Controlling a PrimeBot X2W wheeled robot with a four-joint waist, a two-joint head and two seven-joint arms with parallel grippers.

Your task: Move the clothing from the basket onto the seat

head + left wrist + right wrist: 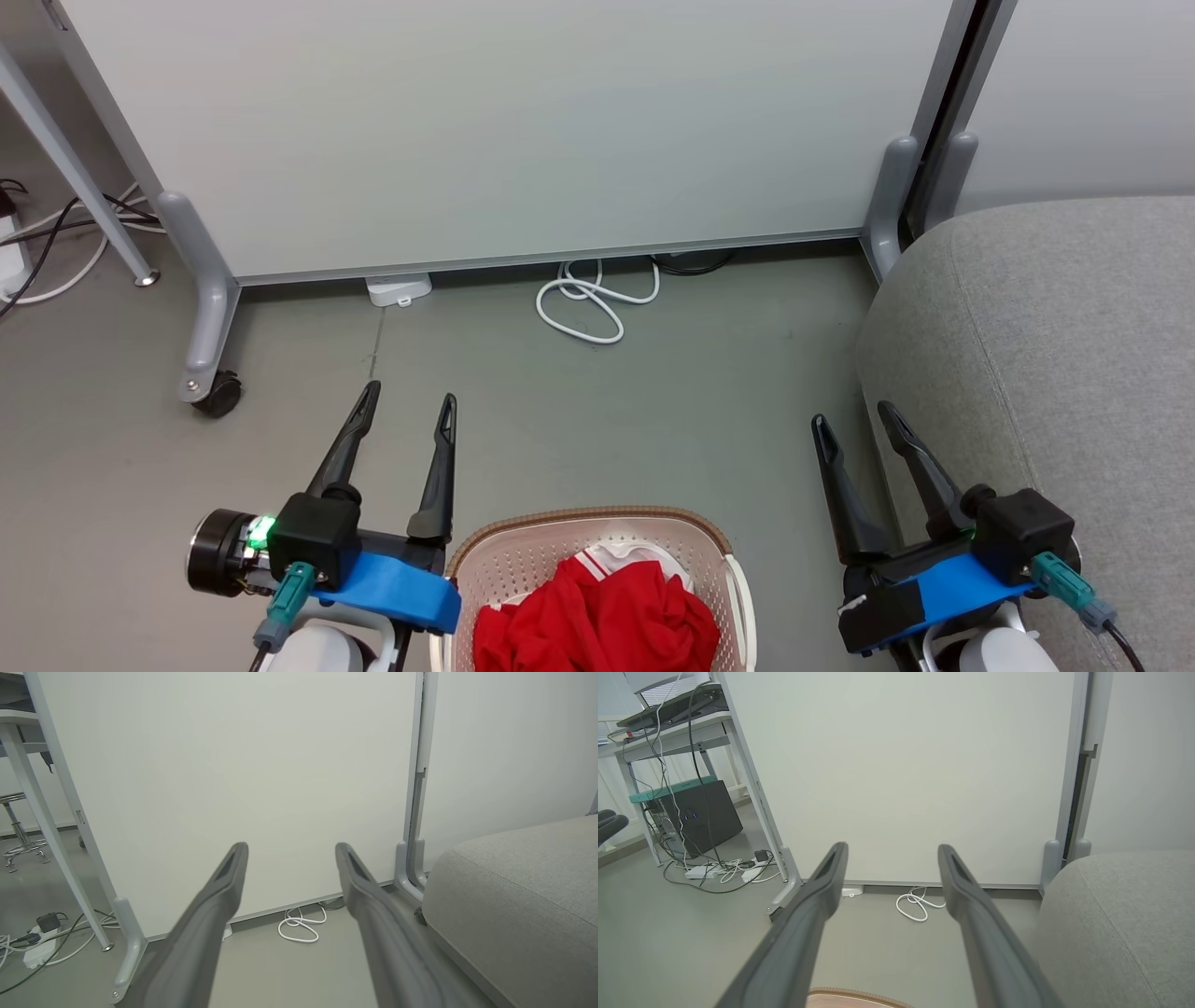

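Note:
The red clothing (pixel 597 616) with white trim lies bunched inside the cream basket (pixel 523 551), which stands on the floor at the bottom middle of the head view. Its brown rim (pixel 859 995) shows at the bottom edge of the right wrist view. The grey seat (pixel 1055 355) fills the right side, and appears also as the seat (pixel 518 900) and the seat (pixel 1120 924) in the wrist views. My left gripper (pixel 411 399) hovers open just left of the basket. My right gripper (pixel 851 416) is open between basket and seat. Both hold nothing.
A white partition panel (pixel 504 131) on castor feet (pixel 217 392) stands across the back. A coiled white cable (pixel 593 299) lies on the floor before it. More cables and a power strip (pixel 37 947) lie at the left, near a desk leg (pixel 65 159).

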